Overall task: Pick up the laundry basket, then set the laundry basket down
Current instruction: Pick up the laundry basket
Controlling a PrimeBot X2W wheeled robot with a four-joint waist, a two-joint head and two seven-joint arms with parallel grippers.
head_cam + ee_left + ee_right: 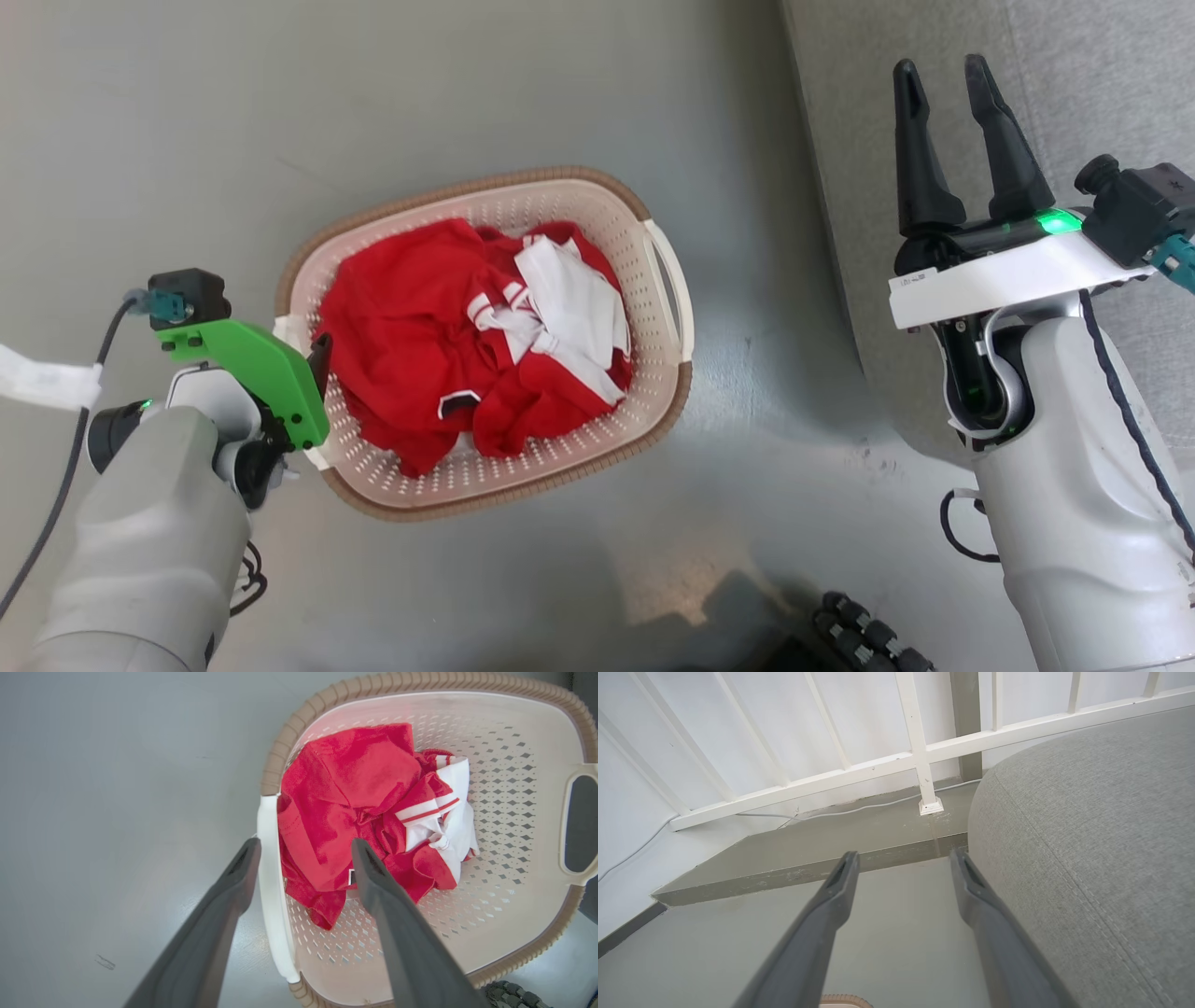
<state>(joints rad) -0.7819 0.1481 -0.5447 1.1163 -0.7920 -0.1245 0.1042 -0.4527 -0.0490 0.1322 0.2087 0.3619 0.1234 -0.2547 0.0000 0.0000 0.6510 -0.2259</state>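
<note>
The laundry basket, cream with a brown rim, stands on the grey floor holding red and white clothes. My left gripper is at its left end, mostly hidden under a green mount. In the left wrist view the left gripper is open and straddles the white loop handle of the basket: one finger is outside the handle, the other inside over the red clothes. My right gripper is open, raised to the right and away from the basket. Nothing sits in the right gripper.
A grey sofa fills the right side beside the basket, close under my right arm. Beyond it are a raised floor step and a white railing. The robot's base wheels show at the bottom.
</note>
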